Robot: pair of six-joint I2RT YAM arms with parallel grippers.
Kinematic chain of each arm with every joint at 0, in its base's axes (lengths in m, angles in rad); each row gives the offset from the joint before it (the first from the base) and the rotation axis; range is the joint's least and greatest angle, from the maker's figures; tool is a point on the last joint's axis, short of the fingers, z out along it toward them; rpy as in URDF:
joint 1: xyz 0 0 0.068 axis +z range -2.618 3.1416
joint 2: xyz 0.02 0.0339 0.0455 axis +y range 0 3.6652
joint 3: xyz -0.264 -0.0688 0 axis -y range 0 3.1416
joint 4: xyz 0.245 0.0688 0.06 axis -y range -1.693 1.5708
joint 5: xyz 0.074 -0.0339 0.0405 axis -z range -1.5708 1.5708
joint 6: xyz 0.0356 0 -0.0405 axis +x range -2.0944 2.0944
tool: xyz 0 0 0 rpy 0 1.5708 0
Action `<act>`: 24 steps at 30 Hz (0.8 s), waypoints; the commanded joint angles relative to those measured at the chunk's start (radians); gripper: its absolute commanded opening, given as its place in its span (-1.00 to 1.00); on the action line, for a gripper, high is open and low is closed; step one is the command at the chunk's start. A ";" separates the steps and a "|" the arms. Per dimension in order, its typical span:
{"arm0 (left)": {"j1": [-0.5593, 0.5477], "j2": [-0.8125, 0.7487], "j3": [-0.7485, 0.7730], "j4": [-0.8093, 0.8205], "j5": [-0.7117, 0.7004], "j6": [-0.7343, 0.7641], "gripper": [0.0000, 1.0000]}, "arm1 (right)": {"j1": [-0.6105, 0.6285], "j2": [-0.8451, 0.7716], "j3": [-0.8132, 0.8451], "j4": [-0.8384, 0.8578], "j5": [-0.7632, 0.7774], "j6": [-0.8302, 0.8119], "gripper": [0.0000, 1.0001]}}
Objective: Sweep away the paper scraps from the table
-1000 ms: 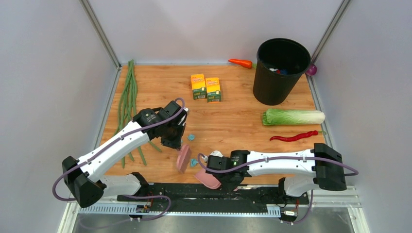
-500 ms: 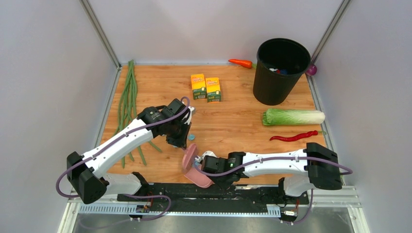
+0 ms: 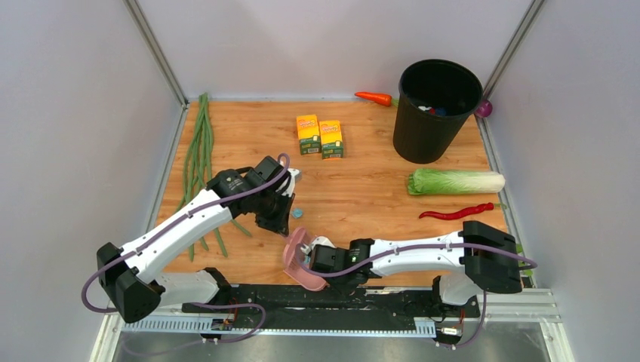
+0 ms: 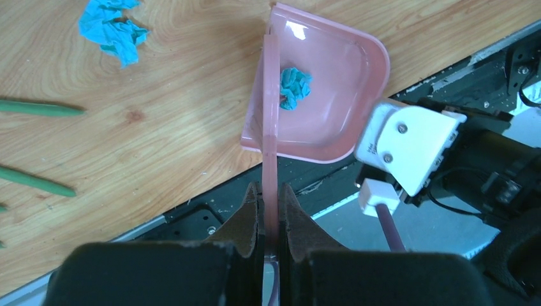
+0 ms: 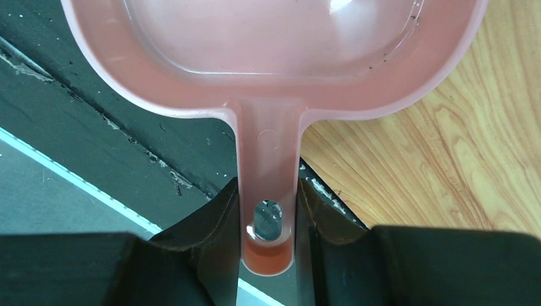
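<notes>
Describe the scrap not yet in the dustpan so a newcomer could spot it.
Find the pink dustpan at the near edge of the table, held by the right gripper. Beyond it lies a crumpled teal paper scrap on bare wood; its twin sits inside the pan.

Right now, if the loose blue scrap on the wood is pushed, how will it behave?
The scrap looks small and thin, so probably light and easy to slide. Its crumpled, uneven shape may tumble, not roll straight.

A black bin (image 3: 426, 139) stands upper right, with a carrot (image 3: 374, 97) beside it. Two yellow-orange boxes (image 3: 330, 139) sit upper centre and long green beans (image 3: 201, 143) lie left. A cabbage (image 3: 456, 181) and a red chili (image 3: 456, 213) lie right.
</notes>
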 commanded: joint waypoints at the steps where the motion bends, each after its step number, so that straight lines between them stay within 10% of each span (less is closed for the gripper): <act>1: -0.003 -0.043 -0.022 -0.006 0.055 -0.013 -1.00 | 0.005 0.024 0.013 0.057 0.031 -0.015 -1.00; 7: -0.003 -0.082 0.033 -0.032 0.049 0.016 -1.00 | 0.005 0.036 0.018 0.060 0.030 -0.017 -1.00; 15: -0.001 -0.066 0.211 -0.243 -0.290 0.052 -1.00 | 0.005 0.024 0.004 0.060 0.025 -0.003 -1.00; 24: -0.001 -0.059 0.078 -0.142 -0.235 0.016 -1.00 | 0.005 0.019 0.000 0.060 0.034 0.004 -1.00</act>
